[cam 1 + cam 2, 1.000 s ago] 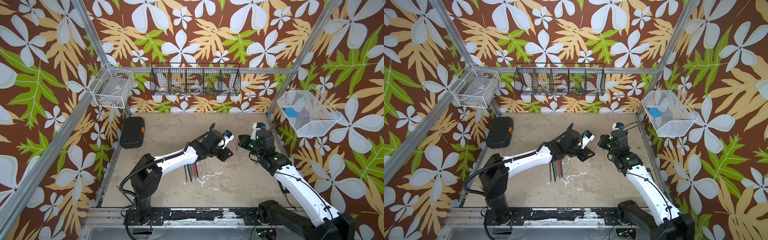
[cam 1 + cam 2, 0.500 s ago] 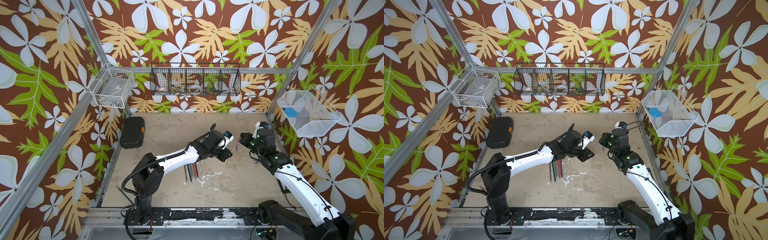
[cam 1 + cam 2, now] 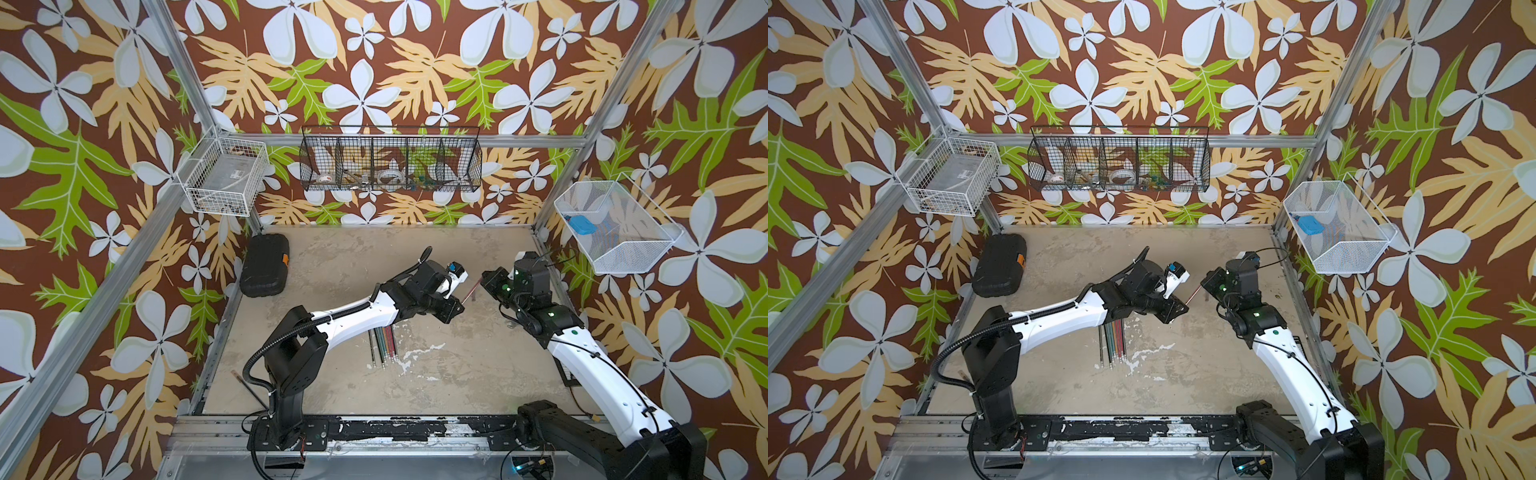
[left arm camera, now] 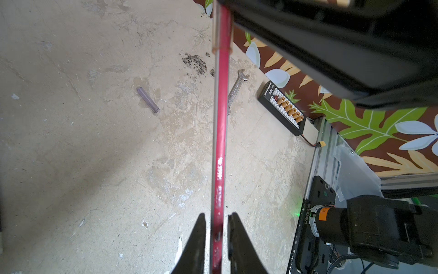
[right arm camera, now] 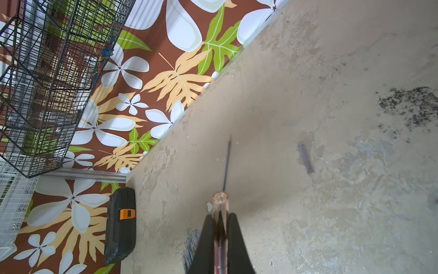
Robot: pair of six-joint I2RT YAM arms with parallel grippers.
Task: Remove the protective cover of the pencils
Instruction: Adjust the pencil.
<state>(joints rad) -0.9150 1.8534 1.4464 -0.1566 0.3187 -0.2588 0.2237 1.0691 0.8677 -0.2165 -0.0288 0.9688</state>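
Above the counter (image 3: 457, 353), right jaws clamped the cover (image 4: 221, 26) on a pencil (image 4: 219, 132); left jaws flanked it narrowly, grip unclear.

Both arms share one build. Black tapered fingers (image 4: 194, 242) form the left gripper (image 4: 216, 215). Just behind it sits a blocky black wrist (image 3: 428, 286) carrying a white camera block (image 3: 457, 274) with a blue plug (image 3: 453, 265). Farther back runs a smooth white shell (image 3: 359, 318), then black joints (image 3: 299, 361) down to a black base (image 3: 286, 432). A ribbed black hose (image 3: 286, 331) follows that arm. Behind the right gripper (image 5: 220, 214), green lights (image 3: 550, 314) glow on black housing (image 3: 532, 274).
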